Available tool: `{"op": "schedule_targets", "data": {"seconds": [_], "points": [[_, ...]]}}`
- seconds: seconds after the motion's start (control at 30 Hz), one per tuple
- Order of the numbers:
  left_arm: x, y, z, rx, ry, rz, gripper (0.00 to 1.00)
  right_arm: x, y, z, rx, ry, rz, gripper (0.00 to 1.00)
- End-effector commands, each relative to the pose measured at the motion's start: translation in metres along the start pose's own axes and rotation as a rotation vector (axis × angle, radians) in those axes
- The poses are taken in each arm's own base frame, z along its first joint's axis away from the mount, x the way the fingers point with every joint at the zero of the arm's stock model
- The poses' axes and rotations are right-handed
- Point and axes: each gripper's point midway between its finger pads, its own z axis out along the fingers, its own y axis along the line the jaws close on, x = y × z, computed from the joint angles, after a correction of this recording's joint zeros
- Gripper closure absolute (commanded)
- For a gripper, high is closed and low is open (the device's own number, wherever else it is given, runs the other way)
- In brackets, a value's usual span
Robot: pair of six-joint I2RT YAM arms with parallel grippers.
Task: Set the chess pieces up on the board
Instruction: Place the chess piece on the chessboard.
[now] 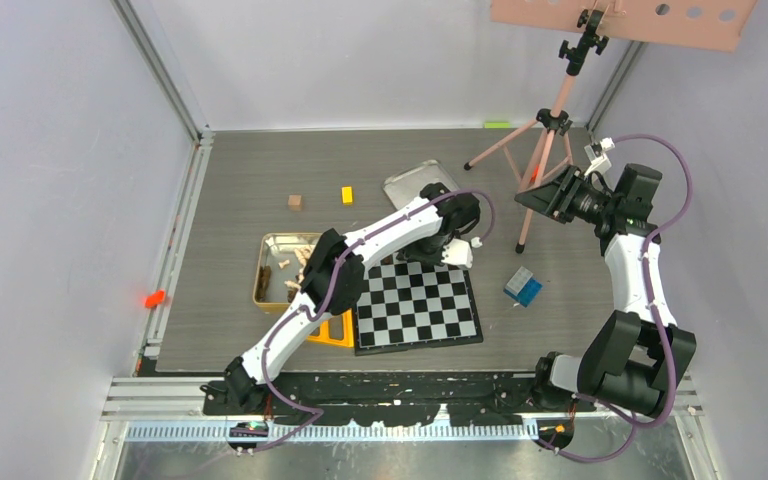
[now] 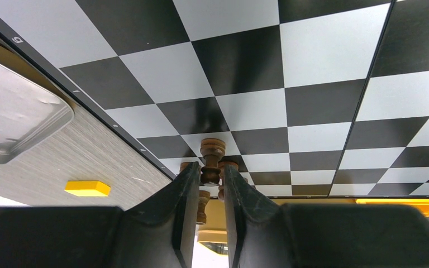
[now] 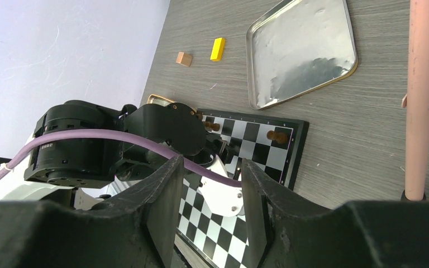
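The board (image 1: 417,305) lies flat in front of the arms. My left gripper (image 2: 209,170) reaches down to the board's far edge (image 1: 457,250). A dark brown chess piece (image 2: 213,159) stands upright on a square, its top between the fingertips (image 2: 185,184). A thin gap shows on each side of it. Other dark pieces (image 2: 203,205) stand close behind the fingers. My right gripper (image 3: 212,164) hangs high at the right (image 1: 545,200), open and empty. From there I see two dark pieces (image 3: 277,135) on the board's (image 3: 251,131) back row. Pale pieces lie in the gold tin (image 1: 285,265).
A silver tin lid (image 1: 415,180) lies just beyond the board. A yellow block (image 1: 347,195) and a brown cube (image 1: 295,202) sit left of it. A pink tripod (image 1: 550,150) stands at the back right, a blue box (image 1: 523,287) right of the board.
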Motion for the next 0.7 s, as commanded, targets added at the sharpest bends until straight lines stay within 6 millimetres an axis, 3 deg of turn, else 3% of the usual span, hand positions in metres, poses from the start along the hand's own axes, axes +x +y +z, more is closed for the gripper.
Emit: {"op": "schedule_targets", "data": {"seconds": [0.0, 0.37, 0.67], "points": [[0.0060, -0.0013, -0.0109, -0.010, 0.022, 0.016, 0.74, -0.0022, 0.0009, -0.0006, -0.021, -0.004, -0.024, 0.52], [0.0068, -0.0007, -0.0156, -0.017, 0.016, 0.013, 0.66, -0.0021, 0.0007, -0.0004, -0.022, -0.002, -0.018, 0.52], [0.0088, -0.0080, -0.0174, 0.014, 0.016, 0.011, 0.75, -0.0023, -0.0001, -0.0007, -0.022, -0.004, -0.016, 0.54]]}}
